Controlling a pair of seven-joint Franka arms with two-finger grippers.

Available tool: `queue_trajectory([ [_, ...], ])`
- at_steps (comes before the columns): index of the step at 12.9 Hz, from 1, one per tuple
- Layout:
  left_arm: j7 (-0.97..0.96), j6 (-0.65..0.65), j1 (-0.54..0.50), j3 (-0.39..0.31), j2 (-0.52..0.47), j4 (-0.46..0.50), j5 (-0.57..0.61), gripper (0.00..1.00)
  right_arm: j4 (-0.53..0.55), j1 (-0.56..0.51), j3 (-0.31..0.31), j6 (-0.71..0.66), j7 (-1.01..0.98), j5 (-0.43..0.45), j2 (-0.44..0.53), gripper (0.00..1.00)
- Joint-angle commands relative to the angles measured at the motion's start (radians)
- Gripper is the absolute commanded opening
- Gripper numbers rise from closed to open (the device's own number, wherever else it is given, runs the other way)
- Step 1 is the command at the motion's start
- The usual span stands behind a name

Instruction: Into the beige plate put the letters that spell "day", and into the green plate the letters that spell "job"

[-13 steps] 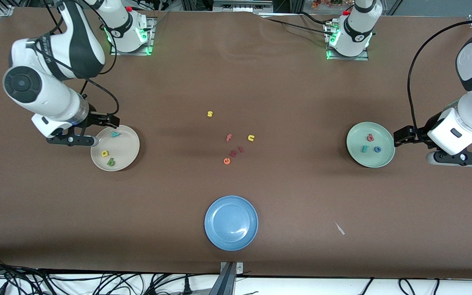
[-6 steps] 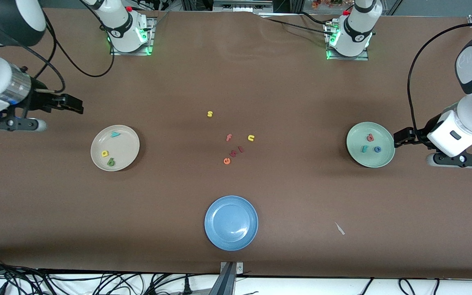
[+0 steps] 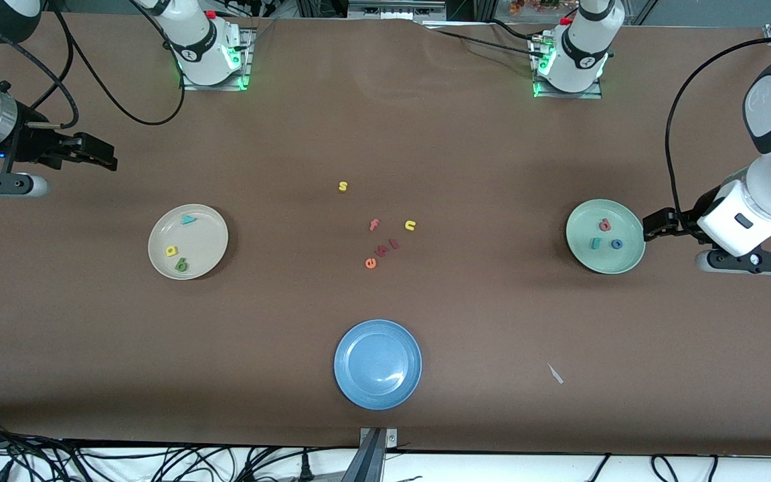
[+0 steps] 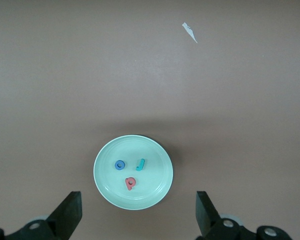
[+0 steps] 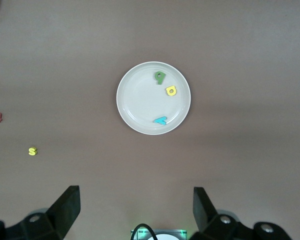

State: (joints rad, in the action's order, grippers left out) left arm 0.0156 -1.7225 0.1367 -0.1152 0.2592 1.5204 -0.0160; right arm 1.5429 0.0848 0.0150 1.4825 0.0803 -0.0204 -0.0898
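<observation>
I am seeing the d [image 3: 171, 251], a [image 3: 181, 266] and y [image 3: 189, 219] lying in the beige plate [image 3: 208, 231], and the j [image 3: 595, 243], o [image 3: 617, 244] and b [image 3: 604, 225] lying in the green plate [image 3: 586, 217] (both words look sorted). I am holding the right gripper [image 3: 106, 161] released over bare table and the left gripper [image 3: 650, 224] released, waiting beside the green plate. The risk I am judging: a careless left move clipping that rim and spilling letters.
</observation>
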Motion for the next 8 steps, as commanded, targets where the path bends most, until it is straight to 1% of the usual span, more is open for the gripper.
queue_trajectory([
  [1, 0.01, 0.018, 0.009, -0.003, 0.005, -0.022, 0.025, 1.0, -0.044, 0.004, 0.008, -0.027, -0.022, 0.007, -0.039, 1.0],
  [5, 0.01, 0.017, 0.009, -0.001, 0.005, -0.022, 0.025, 1.0, -0.067, 0.004, 0.008, -0.024, -0.025, 0.014, -0.053, 1.0],
  [8, 0.01, 0.017, 0.011, -0.001, 0.005, -0.022, 0.025, 1.0, -0.067, -0.002, 0.01, -0.024, -0.068, 0.014, -0.054, 1.0],
])
